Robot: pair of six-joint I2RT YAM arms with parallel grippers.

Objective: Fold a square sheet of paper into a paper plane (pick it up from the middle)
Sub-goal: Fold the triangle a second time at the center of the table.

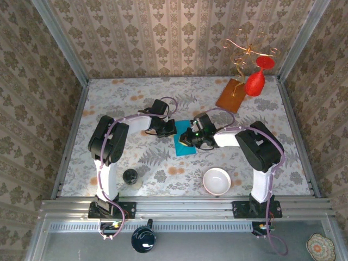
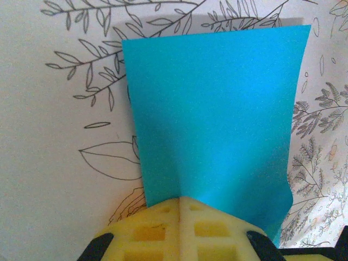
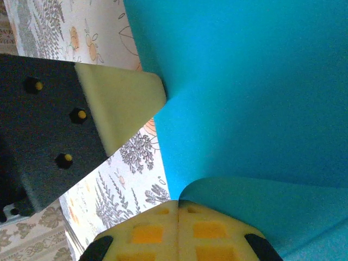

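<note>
Floral cloth covers the table (image 1: 109, 98), and patterned wallpaper lines the walls around it.

1. Locate the square sheet of paper (image 1: 181, 145) at the centre of the table, between the two arms. On the left wrist camera it (image 2: 212, 119) reads as a teal rectangle narrower than it is tall, lying mostly flat on the cloth. You cannot tell from this view whether it is already folded double.
2. Check the left gripper (image 1: 163, 128). Its jaws (image 2: 179, 204) are clenched on the near edge of the sheet, which lifts slightly into them.
3. Check the right gripper (image 1: 190, 137). Its jaws (image 3: 178, 205) are pressed together where a flap of the sheet (image 3: 255, 92) curls upward. They appear to pinch that flap. One pad of the left gripper (image 3: 119, 103) touches the sheet's edge in this view.
4. Note the containers. A white bowl (image 1: 216, 180) stands near the right arm's base, showing a plain white inside. A small dark cup (image 1: 130, 176) stands near the left arm's base; its contents cannot be made out.
5. Note the far right corner: an orange-brown board (image 1: 232, 95) with a red glass-shaped ornament (image 1: 254, 82) beside it.
6. Below the rail, a dark round object (image 1: 143, 239) is hard to identify, and a patterned dish (image 1: 321, 247) sits by the frame's corner.
</note>
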